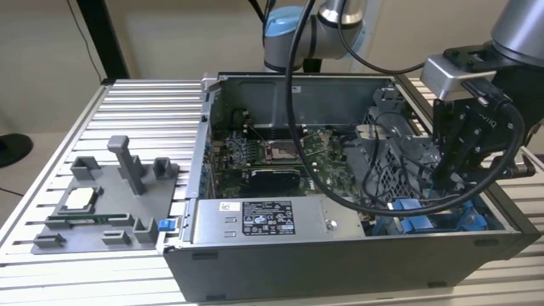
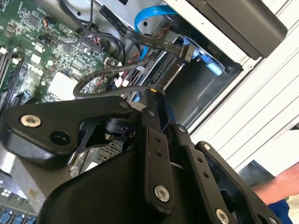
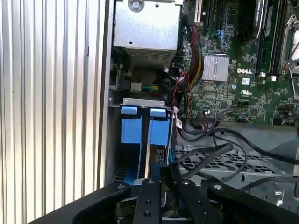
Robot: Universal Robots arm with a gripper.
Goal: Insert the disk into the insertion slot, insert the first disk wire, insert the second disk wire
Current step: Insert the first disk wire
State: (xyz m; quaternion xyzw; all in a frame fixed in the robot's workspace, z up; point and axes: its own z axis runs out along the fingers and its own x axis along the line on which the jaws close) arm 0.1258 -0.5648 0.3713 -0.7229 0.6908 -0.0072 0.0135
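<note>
Above the blue-tabbed perforated insertion slot (image 3: pixel 132 131), black gripper (image 3: pixel 163 171); open or closed, unclear.

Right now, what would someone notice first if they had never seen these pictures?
A big open computer case sits in the middle of the exterior view, its green circuit board bare. The black pincer hangs in its corner at the exterior view's right, among black cables and bright blue plastic pieces.
</note>
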